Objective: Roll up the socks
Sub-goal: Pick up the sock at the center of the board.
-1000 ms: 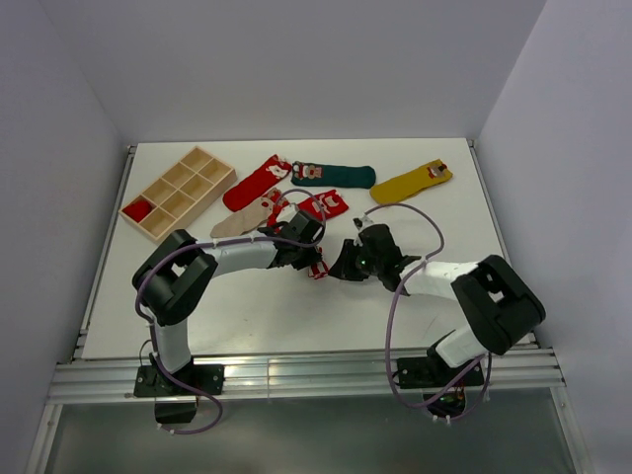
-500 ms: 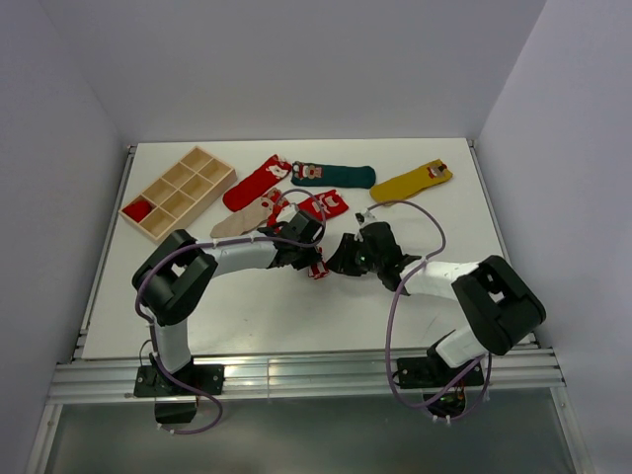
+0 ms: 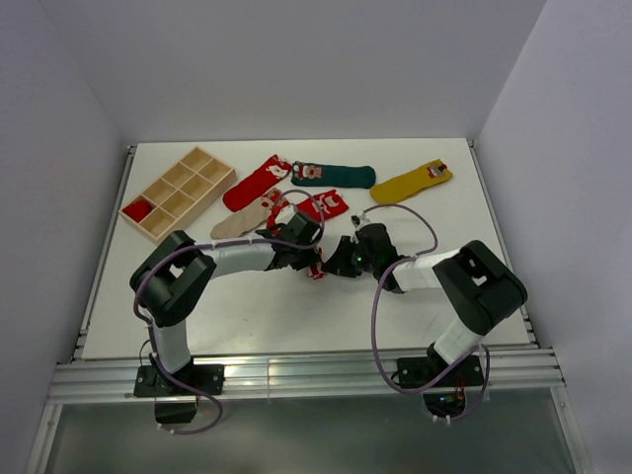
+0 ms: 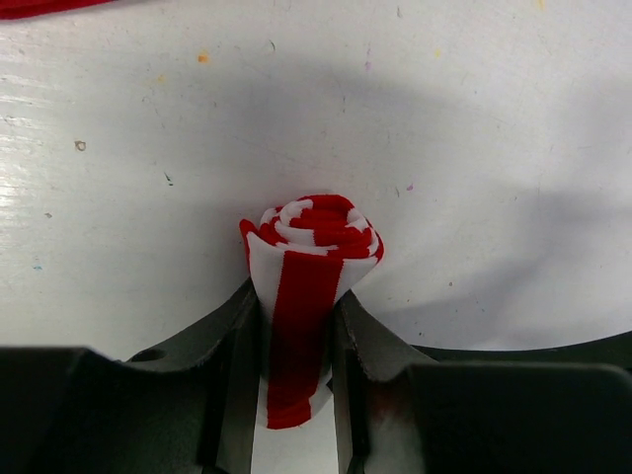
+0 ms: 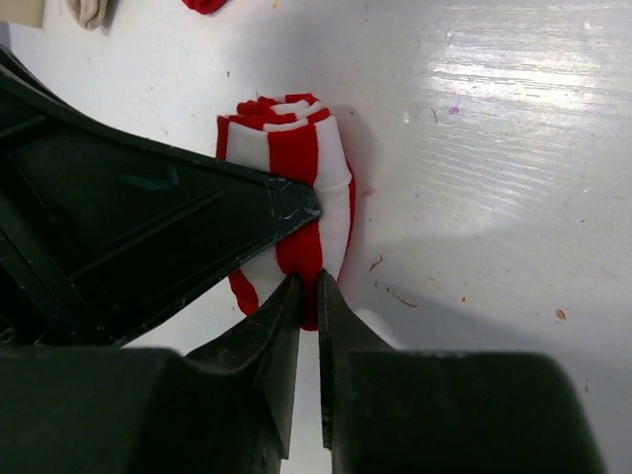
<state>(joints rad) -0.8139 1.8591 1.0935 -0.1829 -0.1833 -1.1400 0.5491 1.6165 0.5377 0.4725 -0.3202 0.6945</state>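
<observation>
Your left gripper [image 4: 296, 298] clamps the rolled striped sock [image 4: 314, 232]; the right gripper [image 5: 306, 286] pinches its edge. One tray [image 3: 193, 209] compartment holds something red.

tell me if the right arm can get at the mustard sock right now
Probably yes: the mustard sock lies alone on that side, path clear, though the right gripper is at the striped roll.

Soft, even light from above keeps the overhead view bright, with only faint shadows on the white desk [image 3: 267, 311]. In the left wrist view, broad grey shadows lie around the sharply focused striped sock [image 4: 311, 247], while the dark fingers [image 4: 232, 346] near the lens look slightly blurred. In the right wrist view, glare streaks the desk at upper right.
</observation>
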